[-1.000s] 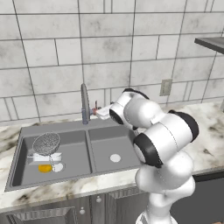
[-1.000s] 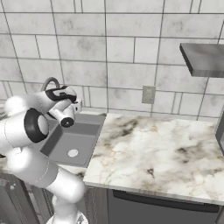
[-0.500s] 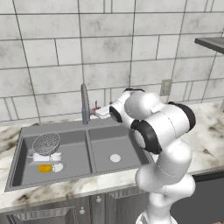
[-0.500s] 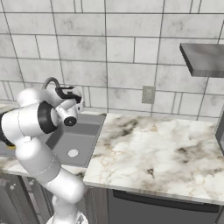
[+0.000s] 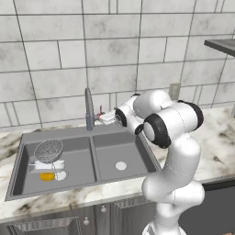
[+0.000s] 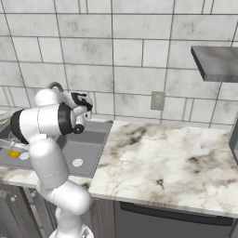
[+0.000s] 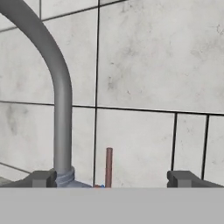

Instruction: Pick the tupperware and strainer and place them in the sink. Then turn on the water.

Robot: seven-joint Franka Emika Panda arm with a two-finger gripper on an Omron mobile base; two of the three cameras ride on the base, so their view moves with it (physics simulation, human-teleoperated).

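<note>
Grey stainless steel forms the double-basin sink [image 5: 137, 144], set into a marbled counter [image 6: 176, 160] below a tiled wall [image 5: 55, 55]. The strainer [image 5: 48, 150] lies in the left basin, tilted toward the back, its mesh bowl facing up. The tupperware [image 5: 49, 165] sits just in front of it, partly under the strainer's edge, on the basin floor. A small orange item [image 5: 47, 176] rests beside the container, near the left drain; I cannot tell what it is. The right basin holds only its round drain [image 5: 120, 165].

The faucet [image 5: 89, 109] stands at the back rim between the two basins. No stream falls from its spout in the left base view.

My gripper [image 5: 106, 117] hangs behind the right basin, just beside the faucet base, pointed at the wall. In the hand view my fingertips [image 7: 43, 178] stand wide apart with nothing between them; the jaws are fully spread and empty. Ahead of them rises the curved faucet pipe [image 7: 61, 113], and next to its base a thin reddish upright lever [image 7: 108, 166]. I am not touching the lever.
</note>
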